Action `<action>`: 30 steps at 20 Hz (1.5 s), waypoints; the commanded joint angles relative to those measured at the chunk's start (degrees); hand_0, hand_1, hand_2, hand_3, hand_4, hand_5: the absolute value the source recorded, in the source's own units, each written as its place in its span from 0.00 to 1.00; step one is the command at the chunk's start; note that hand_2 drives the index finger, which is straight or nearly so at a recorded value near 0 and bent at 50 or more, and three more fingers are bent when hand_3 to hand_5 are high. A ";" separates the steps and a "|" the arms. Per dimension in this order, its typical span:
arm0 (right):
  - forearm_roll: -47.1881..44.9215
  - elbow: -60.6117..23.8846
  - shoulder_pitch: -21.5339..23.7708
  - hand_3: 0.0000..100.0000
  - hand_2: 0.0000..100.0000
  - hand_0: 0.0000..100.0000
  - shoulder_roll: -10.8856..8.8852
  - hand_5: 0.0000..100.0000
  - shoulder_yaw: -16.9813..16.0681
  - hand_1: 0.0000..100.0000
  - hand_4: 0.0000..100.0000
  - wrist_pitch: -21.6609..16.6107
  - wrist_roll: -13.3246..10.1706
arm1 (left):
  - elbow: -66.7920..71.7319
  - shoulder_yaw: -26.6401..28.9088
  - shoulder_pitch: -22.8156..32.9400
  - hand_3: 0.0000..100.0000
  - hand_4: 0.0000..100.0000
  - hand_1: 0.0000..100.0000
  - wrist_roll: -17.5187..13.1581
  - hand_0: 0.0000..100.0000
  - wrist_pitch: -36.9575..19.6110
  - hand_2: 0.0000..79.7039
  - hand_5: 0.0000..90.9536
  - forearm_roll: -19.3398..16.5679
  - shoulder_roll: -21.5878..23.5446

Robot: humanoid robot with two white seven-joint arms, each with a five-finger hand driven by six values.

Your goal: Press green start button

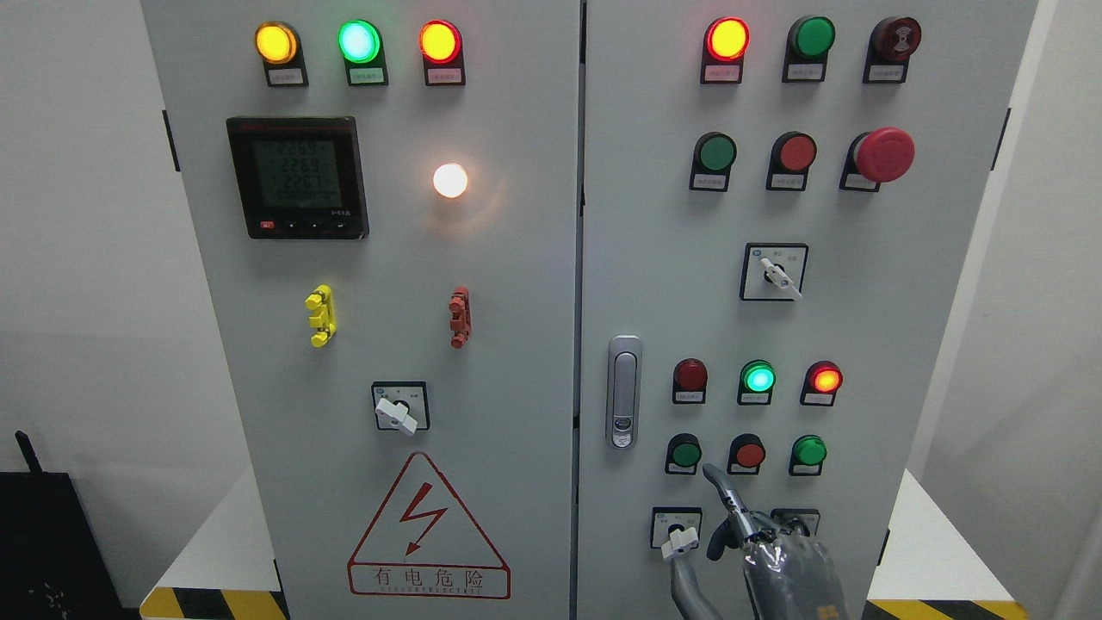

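Observation:
On the lower right door sits a row of three push buttons: a dark green button (685, 452), a red button (749, 454) and a brighter green button (809, 450). My right hand (758, 541) rises from the bottom edge below this row. Its index finger (721, 489) points up and to the left while the other fingers are curled, holding nothing. The fingertip is just below the gap between the dark green and red buttons, and I cannot tell whether it touches the panel. No left arm shows.
Below the row, a white rotary switch (678, 538) sits close to the left of my hand. Above are lit indicator lamps (758, 377), another selector switch (775, 274), a red mushroom stop button (882, 155) and the door handle (624, 392). The left door carries a meter (297, 176).

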 commanded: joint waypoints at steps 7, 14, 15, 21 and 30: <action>1.12 6.55 -3.26 0.71 0.00 0.56 0.08 0.64 -1.58 0.30 0.67 0.07 0.00 | 0.00 0.00 0.00 0.00 0.00 0.56 -0.01 0.12 -0.03 0.00 0.00 0.00 -0.01; 1.12 9.28 -5.02 0.71 0.00 0.56 0.08 0.64 -1.49 0.30 0.67 0.16 0.09 | 0.00 0.00 0.00 0.00 0.00 0.56 -0.01 0.12 -0.03 0.00 0.00 0.00 -0.01; 1.12 9.63 -5.11 0.71 0.00 0.57 0.08 0.64 -1.49 0.30 0.67 0.16 0.09 | 0.00 0.00 0.00 0.00 0.00 0.56 -0.01 0.12 -0.03 0.00 0.00 0.00 -0.01; 1.12 10.86 -6.25 0.71 0.00 0.57 0.16 0.64 -1.40 0.30 0.67 0.16 0.09 | 0.00 0.00 0.00 0.00 0.00 0.56 -0.01 0.12 -0.03 0.00 0.00 0.00 -0.01; 1.03 10.86 -6.60 0.71 0.00 0.57 0.16 0.64 -1.40 0.30 0.67 0.08 0.09 | 0.00 0.00 0.00 0.00 0.00 0.56 -0.01 0.12 -0.03 0.00 0.00 0.00 -0.01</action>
